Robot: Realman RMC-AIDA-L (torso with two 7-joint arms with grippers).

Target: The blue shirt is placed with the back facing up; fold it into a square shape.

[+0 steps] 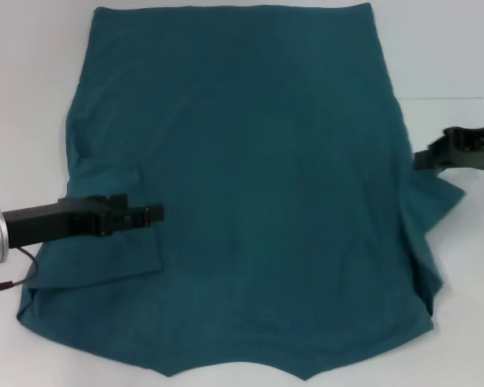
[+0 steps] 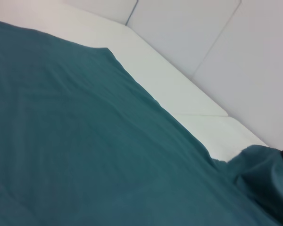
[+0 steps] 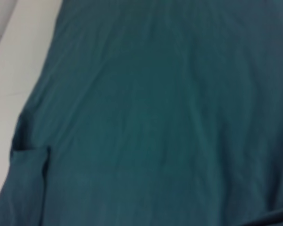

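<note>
So the blue shirt [image 1: 250,185] lies flat on the white desk [image 1: 24,97], plain side up, its long axis running straight away from you, hem at the far end and collar nearest.

Your left tool [image 1: 145,215] sits right over the left sleeve [image 1: 105,258], which looks already flapped inward onto the body. I honestly can't tell whether its fingers are apart, but they're not clamped on cloth.

The right tool [image 1: 423,157] hangs at the shirt's right edge, at the right sleeve [image 1: 431,210], which sticks outward, a bit rumpled. Its fingers are clamped on that sleeve.

My guess: that sleeve is next, and the right tool already has hold of it.
</note>
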